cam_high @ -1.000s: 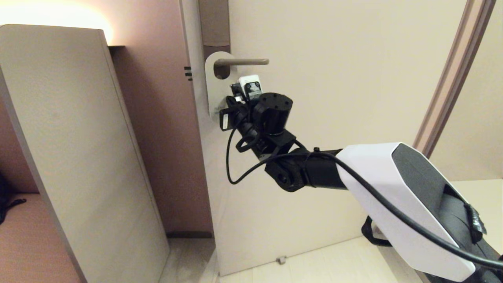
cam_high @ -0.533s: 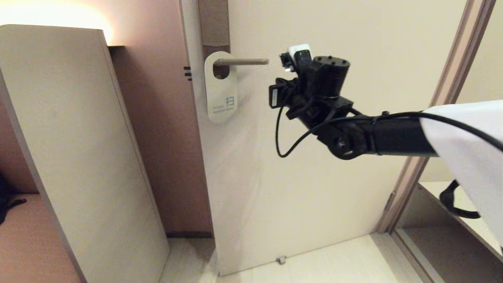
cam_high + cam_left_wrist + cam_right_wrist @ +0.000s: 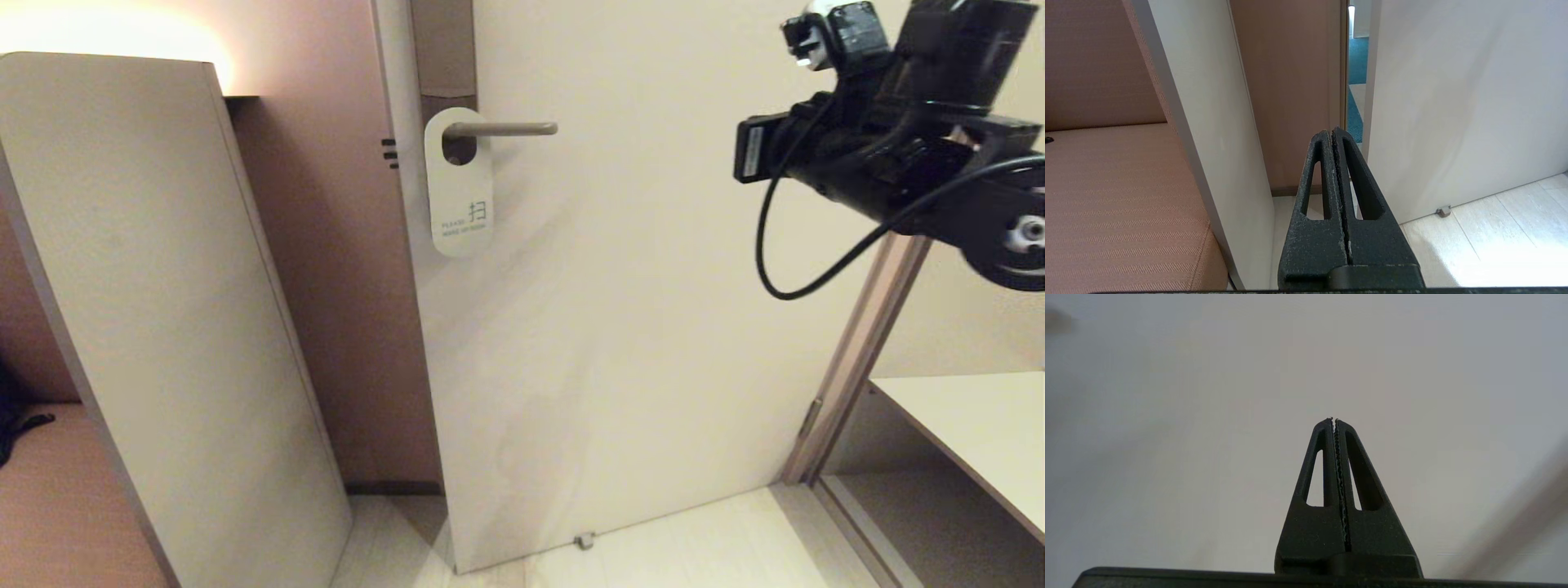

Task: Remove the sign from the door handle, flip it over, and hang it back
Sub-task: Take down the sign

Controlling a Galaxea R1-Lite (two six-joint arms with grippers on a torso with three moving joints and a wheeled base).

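A white door sign [image 3: 459, 184] with printed text hangs from the grey lever handle [image 3: 502, 129] on the cream door [image 3: 653, 286]. My right arm [image 3: 898, 155] is raised at the upper right, far to the right of the handle and the sign. In the right wrist view my right gripper [image 3: 1333, 420] is shut and empty, and faces the bare door. My left gripper [image 3: 1331, 131] is shut and empty. It is held low and points at the gap beside the door's edge. It does not show in the head view.
A tall beige panel [image 3: 163, 286] stands left of the door, with a tan bench seat [image 3: 1106, 183] beyond it. A door stop [image 3: 583, 540] sits on the floor under the door. The door frame [image 3: 865, 351] and a pale shelf [image 3: 971, 425] are at the right.
My right arm has pulled away from the sign, up and to the right. The sign stays hanging on the handle with its text side showing.
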